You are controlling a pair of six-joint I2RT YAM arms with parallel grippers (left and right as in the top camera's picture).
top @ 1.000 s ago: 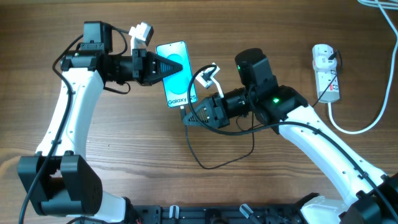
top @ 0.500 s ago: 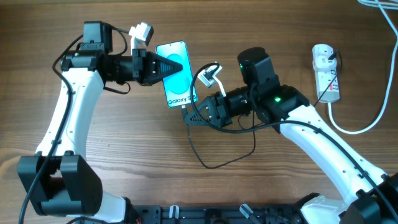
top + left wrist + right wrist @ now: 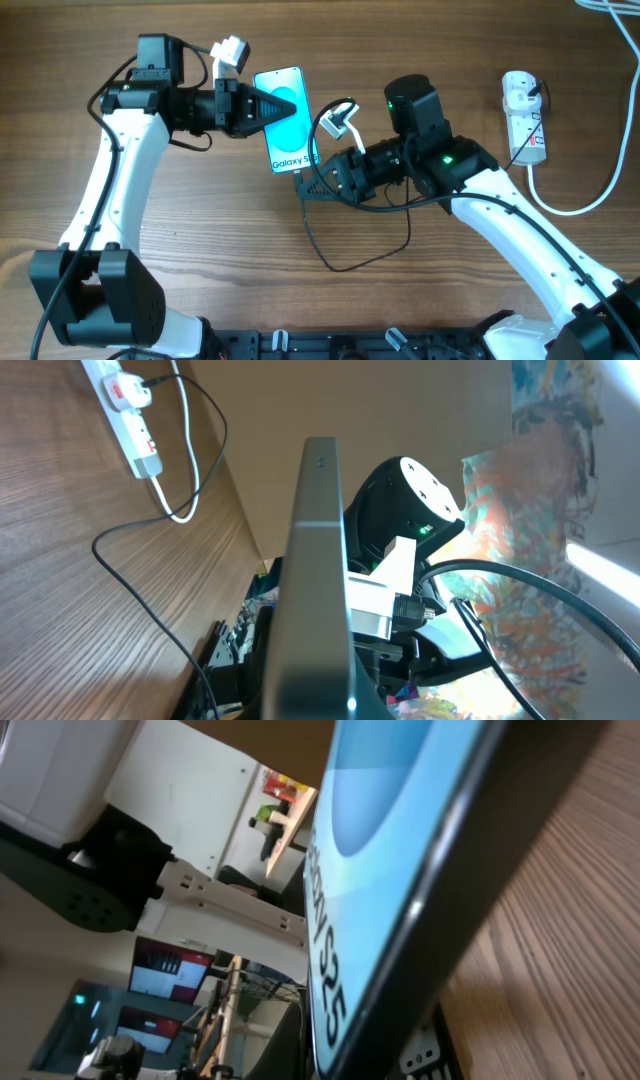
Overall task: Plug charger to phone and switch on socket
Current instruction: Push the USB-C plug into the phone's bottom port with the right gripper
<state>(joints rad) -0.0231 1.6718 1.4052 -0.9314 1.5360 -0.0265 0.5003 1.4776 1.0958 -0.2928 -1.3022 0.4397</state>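
Observation:
The phone (image 3: 290, 140), teal-blue screen with a black "Galaxy S25" label at its near end, is held off the table by my left gripper (image 3: 262, 108), which is shut on its left side. My right gripper (image 3: 305, 187) is at the phone's near end, shut on the charger; its black cable (image 3: 335, 265) loops over the table below. The plug tip shows at the phone's near edge. The left wrist view shows the phone's edge (image 3: 318, 560) and the right wrist view its screen (image 3: 390, 850). The white socket (image 3: 523, 118) lies far right.
A white lead (image 3: 570, 208) curves from the socket toward the table's right edge. In the left wrist view the socket (image 3: 128, 410) lies far off with a thin black cable (image 3: 150, 520) running from it. The wooden table (image 3: 200, 250) carries both arm bases at the front.
The phone and my left gripper have shifted slightly right. My right gripper has edged right and a little up along the phone's near end.

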